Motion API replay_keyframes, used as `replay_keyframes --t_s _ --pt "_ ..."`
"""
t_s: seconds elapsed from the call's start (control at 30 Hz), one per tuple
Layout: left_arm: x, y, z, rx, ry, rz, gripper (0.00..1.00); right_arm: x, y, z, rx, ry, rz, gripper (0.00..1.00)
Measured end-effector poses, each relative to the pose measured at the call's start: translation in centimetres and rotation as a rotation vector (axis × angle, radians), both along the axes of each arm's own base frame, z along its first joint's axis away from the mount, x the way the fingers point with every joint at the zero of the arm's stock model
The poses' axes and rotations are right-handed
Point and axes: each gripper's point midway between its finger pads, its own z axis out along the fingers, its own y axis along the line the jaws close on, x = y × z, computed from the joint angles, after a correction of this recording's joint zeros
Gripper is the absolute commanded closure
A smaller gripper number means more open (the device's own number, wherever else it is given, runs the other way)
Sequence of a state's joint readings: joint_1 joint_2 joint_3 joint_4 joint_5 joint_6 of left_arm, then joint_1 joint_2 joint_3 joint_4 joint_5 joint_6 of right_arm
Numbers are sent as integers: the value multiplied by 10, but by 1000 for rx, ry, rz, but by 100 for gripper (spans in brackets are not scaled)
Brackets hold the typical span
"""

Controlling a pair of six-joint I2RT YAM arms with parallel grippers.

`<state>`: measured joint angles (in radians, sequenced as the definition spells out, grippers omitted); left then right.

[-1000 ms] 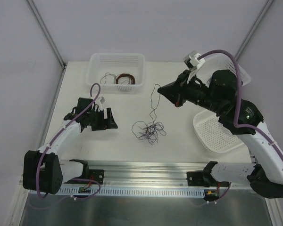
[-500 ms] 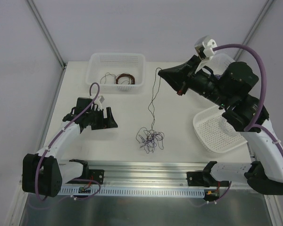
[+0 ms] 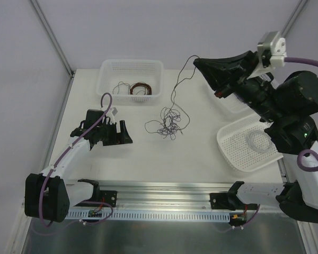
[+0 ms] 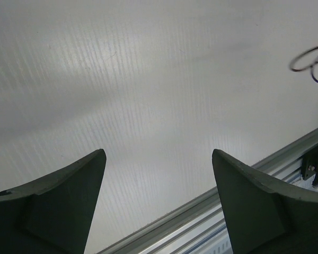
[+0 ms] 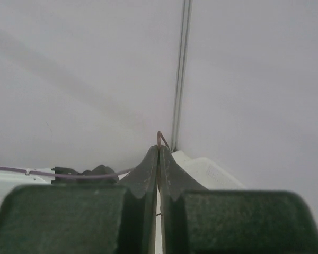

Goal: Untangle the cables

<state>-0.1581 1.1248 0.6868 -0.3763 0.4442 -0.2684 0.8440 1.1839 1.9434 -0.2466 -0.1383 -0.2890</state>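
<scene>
From above, the table [image 3: 201, 159] is white, flat and smooth. The cables [image 3: 167, 123] are hair-thin, bendy wires, dark and purple, in one messy clump near the middle of the table, between the two arms. One long strand [image 3: 176, 87] climbs from the clump to the right gripper [image 3: 197, 60], which is held up high and pinches it. The left gripper [image 3: 125, 133] is low, left of the clump and apart from it. There are two white plastic baskets full of little holes. The deep basket [image 3: 131, 63] at the far side holds a red-brown coil [image 3: 141, 88]. The shallow basket [image 3: 222, 142] on the right holds a whitish coil [image 3: 257, 140]. A bit of a third basket shows behind the right arm. In the left wrist view, the left gripper [image 4: 158, 159] has two dark pointed fingers spread wide with nothing between them. A thin loop of wire [image 4: 307, 64] lies at the right edge. In the right wrist view, the right gripper [image 5: 158, 151] has its two fingers pressed tight together, and a tiny bend of wire pokes out on top.
</scene>
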Motion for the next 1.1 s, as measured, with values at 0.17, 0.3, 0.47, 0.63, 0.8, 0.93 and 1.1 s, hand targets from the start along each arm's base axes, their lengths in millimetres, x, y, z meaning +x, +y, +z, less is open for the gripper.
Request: replay_keyframes --t_s 0.17,0.3,0.47,0.63,0.8,0.93,1.1 --pt "1 0 3 -3 -14 -1 16 41 37 -130 -242 296 -36 99" --pt "0 -5 12 -15 -54 -23 14 64 61 -273 -504 603 -67 99" --pt "-6 -27 41 -44 -209 -129 12 46 48 -339 -646 769 -63 99" --pt "-21 -54 78 -98 -373 -239 11 38 53 -298 -566 697 4 99" --pt "-33 -82 110 -161 -503 -340 10 23 54 -279 -518 652 75 99" --pt "-41 -103 132 -195 -577 -424 10 15 57 -276 -504 641 119 99" --pt "-45 -131 153 -214 -673 -520 11 10 62 -281 -498 653 156 99"
